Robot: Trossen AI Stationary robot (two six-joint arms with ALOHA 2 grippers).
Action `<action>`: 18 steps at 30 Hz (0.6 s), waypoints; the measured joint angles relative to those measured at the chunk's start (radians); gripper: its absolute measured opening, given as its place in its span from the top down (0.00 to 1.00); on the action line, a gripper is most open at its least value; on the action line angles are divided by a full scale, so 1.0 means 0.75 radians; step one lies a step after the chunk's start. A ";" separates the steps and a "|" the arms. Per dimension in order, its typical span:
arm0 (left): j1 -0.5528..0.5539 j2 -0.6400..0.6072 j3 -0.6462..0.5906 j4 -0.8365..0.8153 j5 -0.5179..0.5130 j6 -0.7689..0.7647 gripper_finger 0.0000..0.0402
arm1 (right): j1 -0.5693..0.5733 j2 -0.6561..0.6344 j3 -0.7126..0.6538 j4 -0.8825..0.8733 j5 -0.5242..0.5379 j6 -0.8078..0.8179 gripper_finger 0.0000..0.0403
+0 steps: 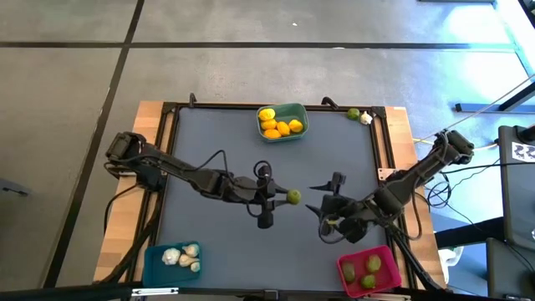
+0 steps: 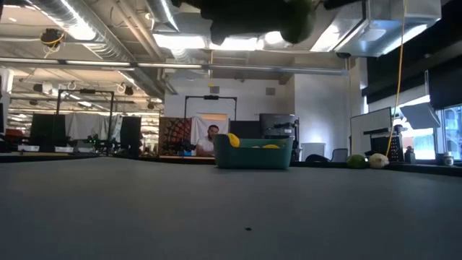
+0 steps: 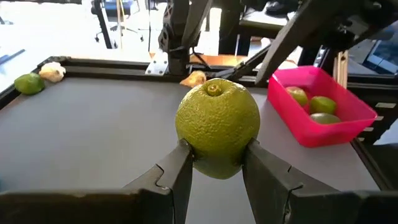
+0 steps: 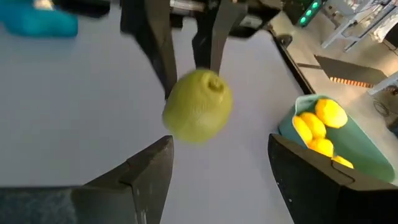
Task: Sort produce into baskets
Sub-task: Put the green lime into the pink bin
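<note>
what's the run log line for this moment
left claw: shut on lime, mid-table | right claw: open, facing lime | pink basket: limes inside

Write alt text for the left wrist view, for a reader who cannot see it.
The left pincer grips a green lime between its two dark fingers, held above the grey table. Beyond it on one side sits a pink basket with three limes in it; at the far corner on the other side lie a loose lime and a garlic bulb.
</note>
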 joint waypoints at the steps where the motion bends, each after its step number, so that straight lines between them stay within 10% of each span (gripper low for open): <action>1: 0.000 -0.001 0.000 0.007 0.000 0.005 0.69 | -0.006 0.000 0.000 0.034 -0.014 -0.018 0.36; 18: -0.067 -0.002 -0.003 0.171 -0.005 0.160 0.69 | -0.082 0.013 0.001 0.293 -0.205 -0.133 0.37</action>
